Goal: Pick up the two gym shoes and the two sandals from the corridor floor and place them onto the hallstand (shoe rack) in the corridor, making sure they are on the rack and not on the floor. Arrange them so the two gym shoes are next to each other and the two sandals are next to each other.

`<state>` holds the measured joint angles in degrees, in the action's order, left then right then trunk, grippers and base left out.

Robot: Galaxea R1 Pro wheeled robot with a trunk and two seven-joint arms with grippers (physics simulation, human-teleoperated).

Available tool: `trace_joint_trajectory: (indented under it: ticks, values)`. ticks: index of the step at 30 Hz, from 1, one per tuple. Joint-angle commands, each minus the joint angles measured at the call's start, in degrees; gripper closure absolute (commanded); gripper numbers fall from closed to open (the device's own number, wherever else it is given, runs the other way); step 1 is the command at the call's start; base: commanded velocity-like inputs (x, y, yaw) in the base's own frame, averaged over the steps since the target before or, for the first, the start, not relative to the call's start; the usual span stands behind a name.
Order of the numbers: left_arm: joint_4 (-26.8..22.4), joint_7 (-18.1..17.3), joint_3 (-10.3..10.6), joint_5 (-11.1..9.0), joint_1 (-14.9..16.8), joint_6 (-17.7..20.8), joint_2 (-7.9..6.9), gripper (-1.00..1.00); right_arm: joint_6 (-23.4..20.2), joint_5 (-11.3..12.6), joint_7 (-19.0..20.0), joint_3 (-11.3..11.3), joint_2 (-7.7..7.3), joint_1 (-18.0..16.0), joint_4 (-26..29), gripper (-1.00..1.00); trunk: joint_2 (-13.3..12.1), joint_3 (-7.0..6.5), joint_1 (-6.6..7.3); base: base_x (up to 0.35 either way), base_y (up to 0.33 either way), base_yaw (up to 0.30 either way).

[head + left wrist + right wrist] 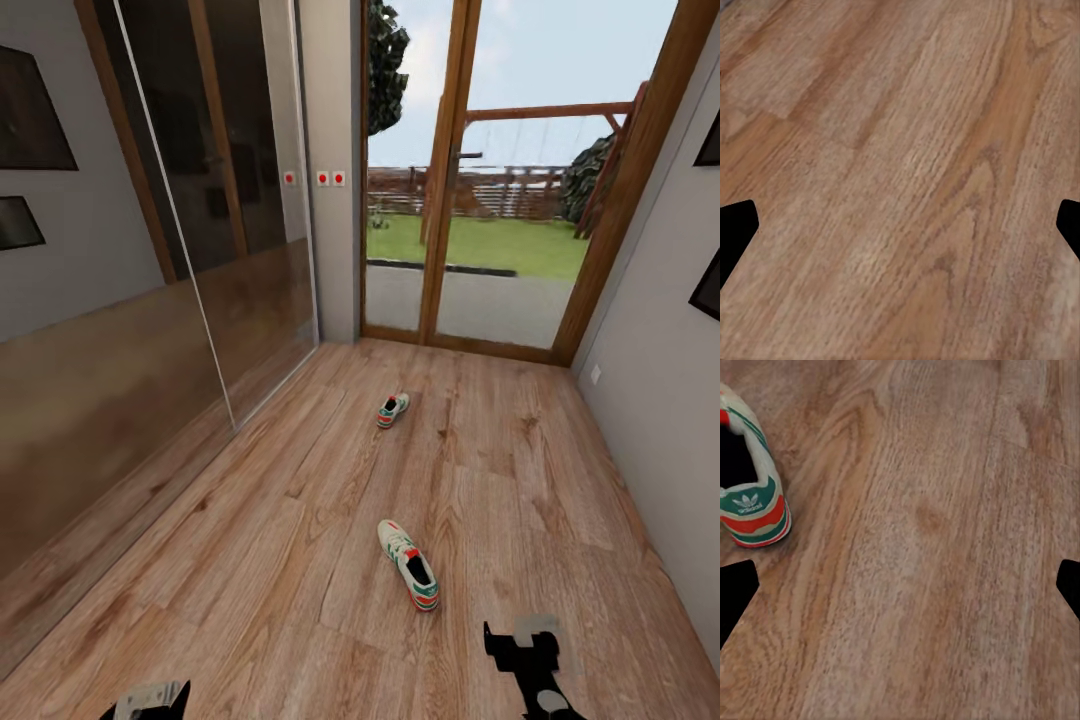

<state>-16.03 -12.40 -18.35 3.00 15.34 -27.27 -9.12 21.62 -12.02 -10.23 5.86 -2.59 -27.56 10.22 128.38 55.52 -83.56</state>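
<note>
Two white gym shoes with green stripes lie apart on the corridor floor (300,560). The nearer gym shoe (408,564) is just ahead and left of my right gripper (520,640), and its red and green heel (751,502) sits beside the open right gripper (900,592), not between the fingers. The farther gym shoe (392,410) lies toward the glass door. My left gripper (150,703) hangs low at the near left, and in its wrist view the left gripper (900,225) is open over bare planks. The sandals and the hallstand are out of view.
A mirrored sliding wardrobe (200,260) runs along the left side. A wood-framed glass door (470,200) closes the far end. A grey wall (660,400) with dark pictures bounds the right. Floor stretches between the two shoes.
</note>
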Motion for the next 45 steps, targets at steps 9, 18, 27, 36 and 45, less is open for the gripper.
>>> trace_joint_trajectory:
  ticks: [9,18,27,36,45]
  values:
    - [0.21,-0.42,-0.22,0.59,5.68,1.24,-0.21,-1.00,-11.62,-1.36,8.17,-0.85,0.10,-0.03,10.85,-1.00,0.02,0.05,0.01,0.000,0.000,0.000]
    - [-0.06,-0.87,-0.05,0.77,11.38,11.34,-0.35,-1.00,-26.08,-1.49,15.67,-1.14,0.25,-0.62,19.47,-1.00,0.02,0.05,0.01,0.000,0.000,0.000]
    - [-0.19,-1.14,0.94,2.04,15.53,17.04,0.02,-1.00,-29.18,-1.51,18.40,-1.21,0.75,-0.89,23.13,-1.00,0.02,0.05,0.01,0.000,0.000,0.000]
    - [-1.01,-0.91,2.19,3.50,15.98,17.52,0.15,-1.00,-29.48,-1.57,21.93,-1.28,0.75,-0.91,23.08,-1.00,0.02,0.05,0.01,0.000,0.000,0.000]
    - [-1.40,-1.19,2.20,3.75,16.06,17.66,0.29,-1.00,-29.40,-1.70,22.85,-1.37,0.74,-0.92,23.01,-1.00,0.02,0.05,0.01,0.141,0.000,0.000]
